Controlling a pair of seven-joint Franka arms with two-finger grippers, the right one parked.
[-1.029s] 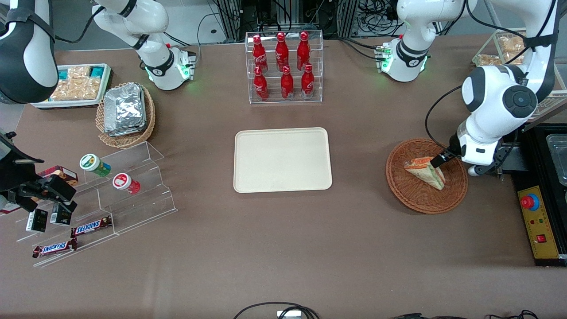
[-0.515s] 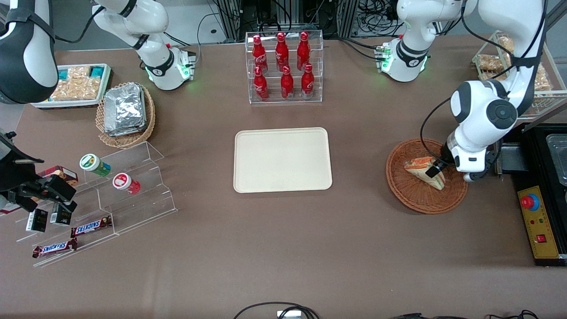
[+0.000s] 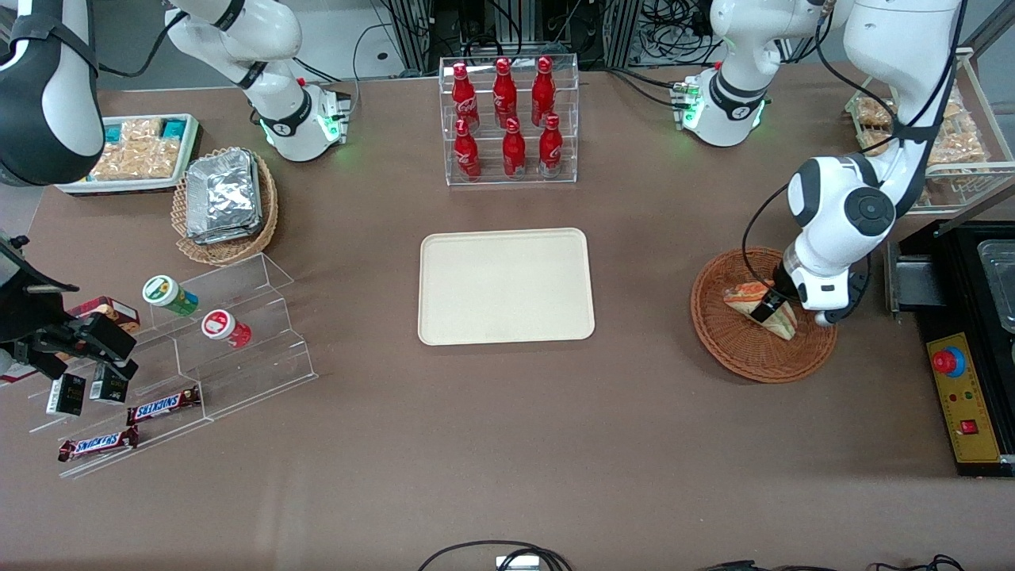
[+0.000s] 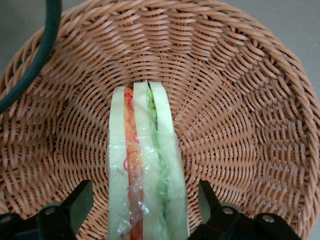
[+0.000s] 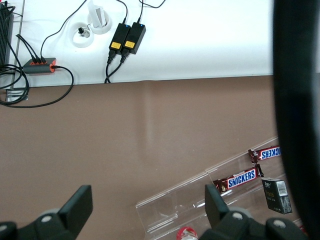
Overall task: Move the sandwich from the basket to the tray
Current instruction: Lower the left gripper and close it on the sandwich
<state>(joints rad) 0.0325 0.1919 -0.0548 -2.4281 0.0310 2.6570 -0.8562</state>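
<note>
Front view: gripper (image 3: 767, 308) low over basket (image 3: 737, 353), at sandwich (image 3: 781, 322); tray (image 3: 505, 286) well apart, toward parked arm's end.

Left wrist view: sandwich (image 4: 146, 170) on edge in basket (image 4: 240, 100); fingers (image 4: 80, 202) spread wide, either side, not touching.

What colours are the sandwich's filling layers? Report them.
Orange-red and green in the sandwich, clearest in the left wrist view.

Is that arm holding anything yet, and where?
Nothing yet. The open gripper straddles the sandwich in the basket, fingers clear of its bread faces.
</note>
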